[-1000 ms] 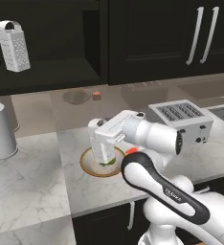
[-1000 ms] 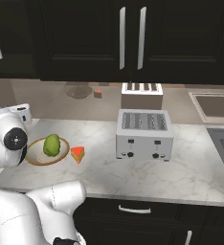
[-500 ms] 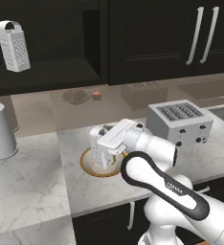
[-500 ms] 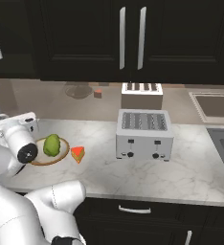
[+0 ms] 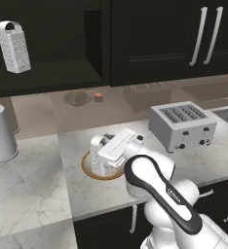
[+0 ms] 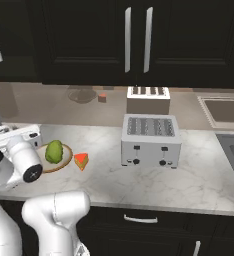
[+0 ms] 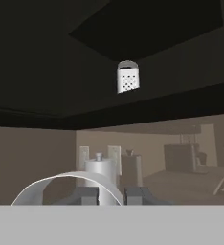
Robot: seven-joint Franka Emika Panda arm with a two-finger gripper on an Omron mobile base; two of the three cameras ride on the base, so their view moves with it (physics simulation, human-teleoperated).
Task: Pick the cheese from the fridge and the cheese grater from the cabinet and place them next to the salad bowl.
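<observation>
The arm had turned its hand above the bowl [image 6: 64, 161] toward the cabinet [image 5: 52, 78]. The gripper [image 7: 112, 195] was open, empty. The grater [image 7: 128, 77] stood high ahead; the cheese [image 6: 81, 160] lay beside the bowl, behind.

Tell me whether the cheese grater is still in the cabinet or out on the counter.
In. The cheese grater stands upright on the open cabinet's dark shelf, above the counter, with nothing gripping it.
</observation>
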